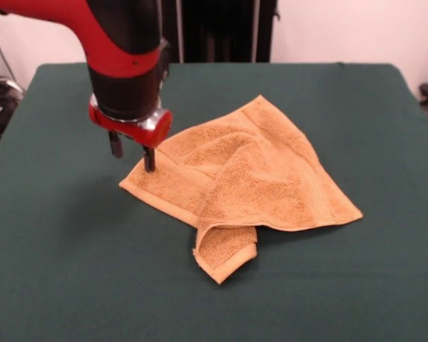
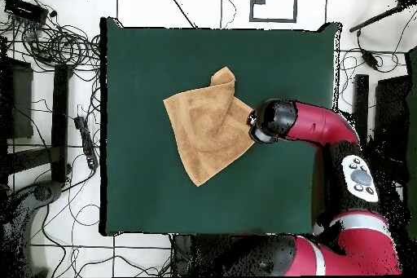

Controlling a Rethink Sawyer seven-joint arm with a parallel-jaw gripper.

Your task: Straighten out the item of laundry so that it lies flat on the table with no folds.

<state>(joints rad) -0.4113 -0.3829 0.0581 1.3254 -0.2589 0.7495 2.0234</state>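
Observation:
The golden-tan towel [image 1: 250, 178] lies rumpled on the dark green table [image 1: 71, 271], near the centre in the front view. Folds run across it, and its near corner [image 1: 225, 256] is doubled over. My gripper [image 1: 133, 153] hangs open and empty at the towel's left corner. One finger [image 1: 149, 158] is over the towel's edge there and the other [image 1: 116, 145] is over bare table. In the overhead view the towel [image 2: 208, 128] lies mid-table, and the arm's end [image 2: 265, 121] sits at its right edge and hides the fingers.
The green top reaches well beyond the towel on every side [image 2: 147, 193]. Cables and dark equipment [image 2: 49, 42] lie on the floor left of the table in the overhead view. The arm [image 2: 326, 124] reaches in from the lower right.

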